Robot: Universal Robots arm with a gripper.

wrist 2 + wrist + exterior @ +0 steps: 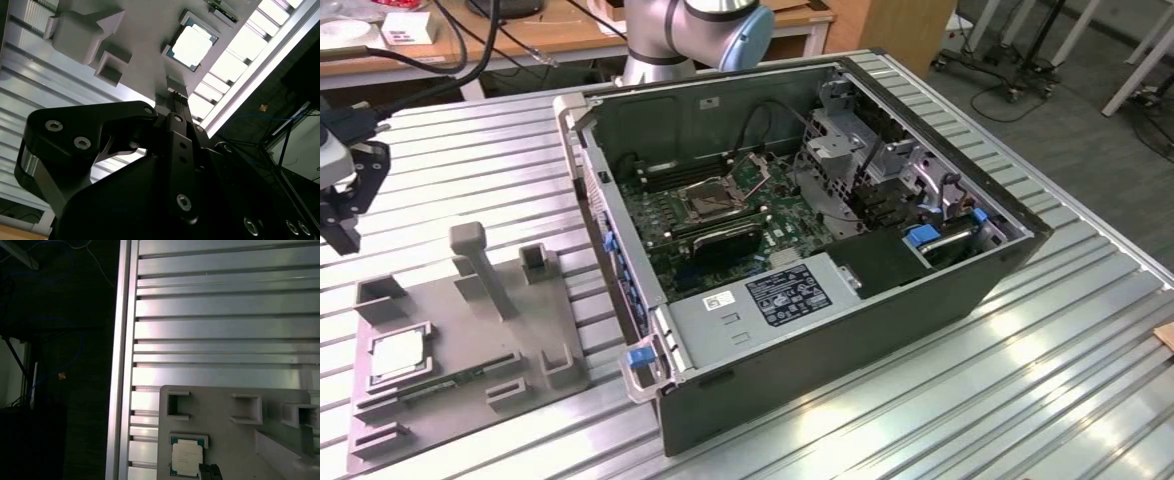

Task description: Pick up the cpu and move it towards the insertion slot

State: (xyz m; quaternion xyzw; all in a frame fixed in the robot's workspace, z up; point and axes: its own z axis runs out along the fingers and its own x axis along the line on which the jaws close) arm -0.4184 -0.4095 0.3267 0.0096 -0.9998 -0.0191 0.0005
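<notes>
The cpu [398, 356] lies flat in a square recess of the grey plastic tray [480, 340], at the exterior view's left; its silvery top also shows in both wrist views [192, 45] [186, 458]. My gripper [344, 215] hangs above the table beyond the tray, at the far left edge of the exterior view, apart from the cpu and holding nothing that I can see. Its black body [150, 170] fills much of the second wrist view. The insertion slot [716, 198] sits on the green motherboard inside the open computer case [854, 330].
A green memory stick [447, 383] lies in the tray beside the cpu. Upright grey posts [470, 265] rise from the tray. The ribbed metal table [1041, 400] ends close to the tray, with dark floor [60, 365] past its edge. The arm's base [674, 40] stands behind the case.
</notes>
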